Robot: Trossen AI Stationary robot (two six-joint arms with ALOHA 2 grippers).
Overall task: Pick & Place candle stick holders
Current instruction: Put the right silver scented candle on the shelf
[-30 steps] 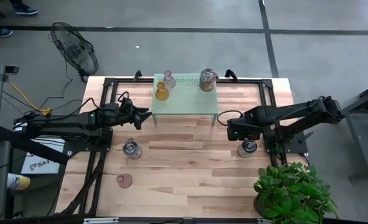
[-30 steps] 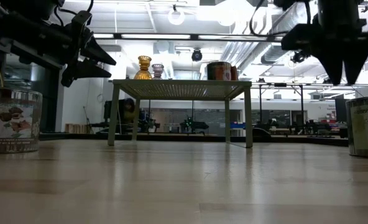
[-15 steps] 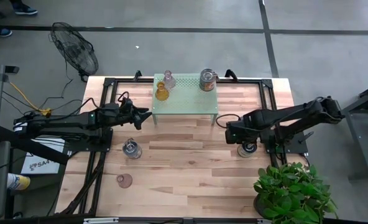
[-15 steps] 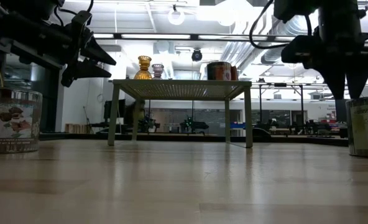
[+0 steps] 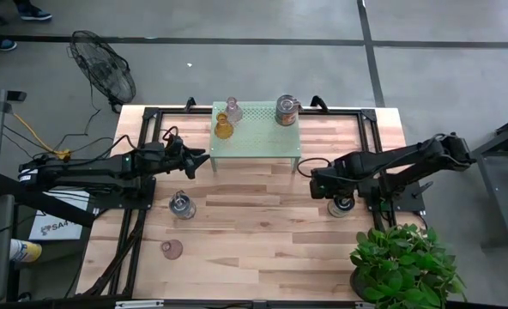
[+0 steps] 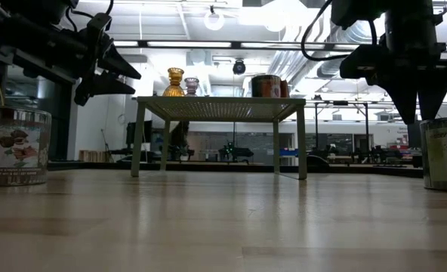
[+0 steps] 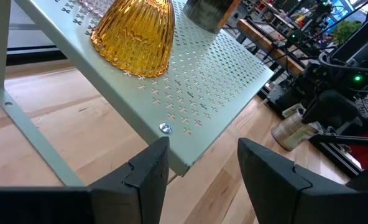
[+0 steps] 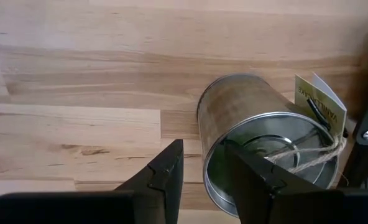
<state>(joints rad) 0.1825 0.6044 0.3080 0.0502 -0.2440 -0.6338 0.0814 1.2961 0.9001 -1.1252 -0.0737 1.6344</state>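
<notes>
A silvery tin holder (image 8: 258, 146) with a paper tag and twine stands on the table at the right (image 5: 341, 205). My right gripper (image 8: 202, 180) is open and points down, just above and beside its rim (image 6: 414, 113). I cannot tell whether a finger touches it. My left gripper (image 7: 202, 177) is open and empty at the near left corner of the pale green stand (image 5: 256, 137). On the stand are an amber glass holder (image 5: 224, 129), a pinkish glass one (image 5: 232, 107) and a silvery one (image 5: 286, 109). Another silvery holder with reddish marks (image 5: 182, 206) and a pink glass one (image 5: 172, 249) stand on the table at the left.
A potted plant (image 5: 404, 266) stands at the near right corner. Black arm frames (image 5: 391, 193) run along both sides of the table. A fan (image 5: 104, 73) stands on the floor beyond the far left corner. Bare wood (image 5: 263, 232) lies in the middle.
My right gripper has gone down toward the silvery holder on the right and a little toward the table's near edge, staying open.
</notes>
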